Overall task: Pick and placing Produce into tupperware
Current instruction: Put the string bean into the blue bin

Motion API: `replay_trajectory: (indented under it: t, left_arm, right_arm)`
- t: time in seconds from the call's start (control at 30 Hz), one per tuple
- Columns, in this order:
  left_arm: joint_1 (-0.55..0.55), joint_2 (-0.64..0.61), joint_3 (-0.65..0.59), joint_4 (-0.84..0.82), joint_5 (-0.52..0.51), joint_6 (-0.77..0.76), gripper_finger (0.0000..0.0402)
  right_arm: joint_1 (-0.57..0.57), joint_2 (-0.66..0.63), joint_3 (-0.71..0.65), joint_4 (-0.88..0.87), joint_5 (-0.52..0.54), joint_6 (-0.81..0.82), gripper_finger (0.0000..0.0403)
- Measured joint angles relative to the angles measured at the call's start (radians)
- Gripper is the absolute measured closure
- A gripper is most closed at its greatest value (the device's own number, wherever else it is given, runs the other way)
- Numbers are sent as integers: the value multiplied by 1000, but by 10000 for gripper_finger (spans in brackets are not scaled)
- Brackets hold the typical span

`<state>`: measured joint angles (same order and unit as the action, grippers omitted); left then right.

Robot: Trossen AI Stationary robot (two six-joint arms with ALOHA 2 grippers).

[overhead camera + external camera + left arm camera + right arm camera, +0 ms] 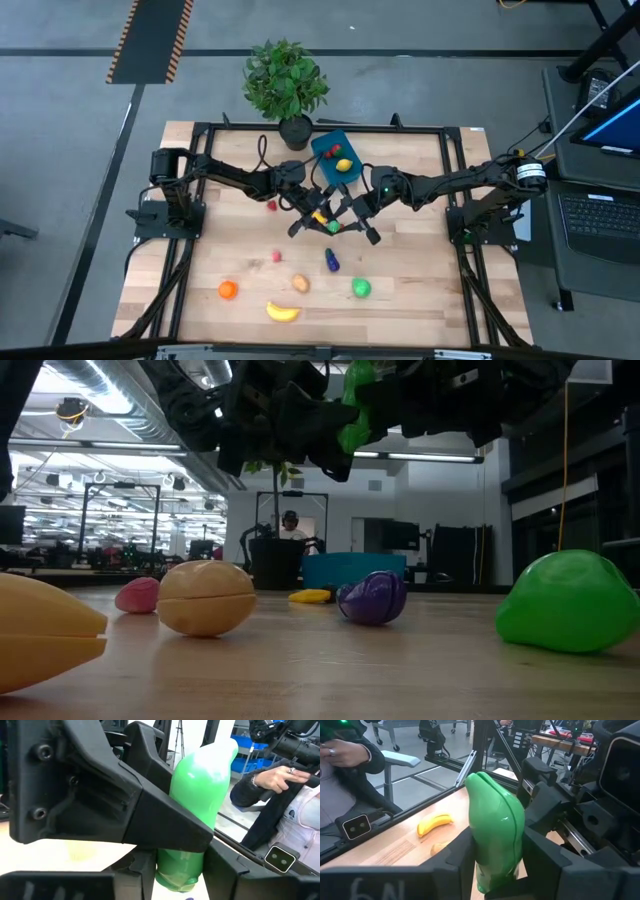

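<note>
High view: left gripper [322, 214] and right gripper [338, 222] both clamp the green cucumber [333, 227] mid-table, aloft. Tupperware [335, 158] near the far edge; bare wood to either side.

Both hands [331, 222] meet over a green toy [333, 227] mid-table.

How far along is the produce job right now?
Done: lemon and red berry sit in the tupperware. In hand: both hands grip the green cucumber above the table. Left: banana, orange, potato, eggplant, green apple.
</note>
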<state>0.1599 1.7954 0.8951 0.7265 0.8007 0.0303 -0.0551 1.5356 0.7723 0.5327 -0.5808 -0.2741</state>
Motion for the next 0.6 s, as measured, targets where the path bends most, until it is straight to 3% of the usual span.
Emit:
replay_trajectory:
  t: [0.27,0.6]
  left_arm:
    - [0,0,0,-1,-39,2,216]
    - [10,0,0,-5,-39,-17,214]
  right_arm:
    - [0,0,0,-2,-1,3,271]
    - [-1,0,0,-2,0,3,271]
